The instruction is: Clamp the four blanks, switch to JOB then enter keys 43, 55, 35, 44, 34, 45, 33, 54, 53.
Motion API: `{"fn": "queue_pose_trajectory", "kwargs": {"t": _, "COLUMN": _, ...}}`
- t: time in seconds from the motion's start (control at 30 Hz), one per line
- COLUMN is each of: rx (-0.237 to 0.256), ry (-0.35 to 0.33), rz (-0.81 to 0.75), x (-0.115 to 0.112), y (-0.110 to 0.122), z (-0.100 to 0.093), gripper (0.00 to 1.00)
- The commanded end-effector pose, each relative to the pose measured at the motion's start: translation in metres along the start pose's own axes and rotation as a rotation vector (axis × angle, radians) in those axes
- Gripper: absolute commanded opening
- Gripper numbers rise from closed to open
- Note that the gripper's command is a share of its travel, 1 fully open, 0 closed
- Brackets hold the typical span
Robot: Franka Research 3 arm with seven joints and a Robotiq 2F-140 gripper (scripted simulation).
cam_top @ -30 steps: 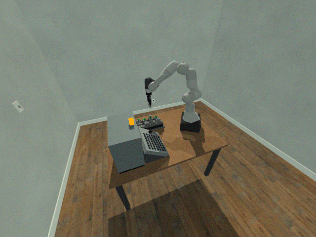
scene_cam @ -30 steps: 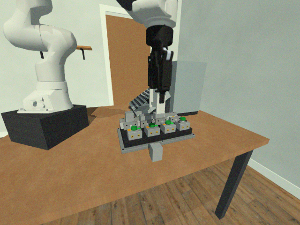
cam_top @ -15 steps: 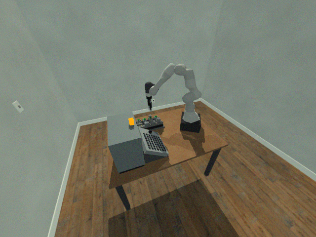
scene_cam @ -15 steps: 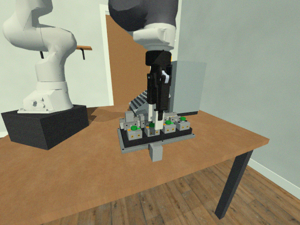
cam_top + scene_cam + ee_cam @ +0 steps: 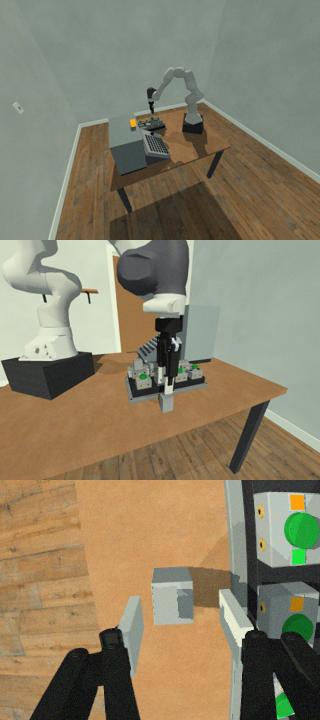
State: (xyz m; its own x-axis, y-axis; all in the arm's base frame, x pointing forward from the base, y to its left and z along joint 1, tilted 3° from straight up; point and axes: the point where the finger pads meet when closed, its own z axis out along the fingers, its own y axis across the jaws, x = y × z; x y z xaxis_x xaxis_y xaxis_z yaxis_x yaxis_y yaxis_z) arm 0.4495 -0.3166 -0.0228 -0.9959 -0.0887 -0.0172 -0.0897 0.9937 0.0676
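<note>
Blank, plain and grey (image 5: 166, 404) (image 5: 172, 602), sat upright on the wooden table (image 5: 217, 144) (image 5: 103, 420) (image 5: 150, 520), just outside the vise fixture (image 5: 160, 127) (image 5: 144, 398) (image 5: 237, 530). From where I stood, the gripper (image 5: 152, 116) (image 5: 164, 388) (image 5: 181, 609) pointed down over it, fingers apart and holding nothing. The amber lamp (image 5: 133, 122) glowed on the cabinet (image 5: 126, 157) (image 5: 202, 327), so the machine was in TEACH.

On the wrist view's dial, the block lay near the centre, one pad towards nine o'clock, the other towards three, the fixture beyond it. The step in hand seemed to be picking up this block. Doing it well called for a straight, slow descent, with the block midway between the pads; it looked slightly closer to the nine o'clock one. The pad at three had little room beside the fixture's edge and could have struck it. Closing gently on both flat sides would have kept the block square for the rails.

At two o'clock, a valve block (image 5: 275, 530) showed its amber and green lenses lit. A carried blank would need lifting high above such knobs: a knock might shift a valve. Afterwards it had to be laid mid-rail, since a green lens alone proved little.
</note>
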Motion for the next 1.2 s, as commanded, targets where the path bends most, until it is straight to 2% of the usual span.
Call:
{"fn": "queue_pose_trajectory", "kwargs": {"t": 0.0, "rx": 0.017, "ry": -0.015, "rz": 0.028, "x": -0.006, "y": -0.005, "z": 0.009, "gripper": 0.40}}
{"fn": "queue_pose_trajectory", "kwargs": {"t": 0.37, "rx": 0.017, "ry": -0.015, "rz": 0.028, "x": -0.006, "y": -0.006, "z": 0.022, "gripper": 0.40}}
{"fn": "queue_pose_trajectory", "kwargs": {"t": 1.17, "rx": 0.017, "ry": -0.015, "rz": 0.028, "x": -0.006, "y": -0.006, "z": 0.023, "gripper": 0.40}}
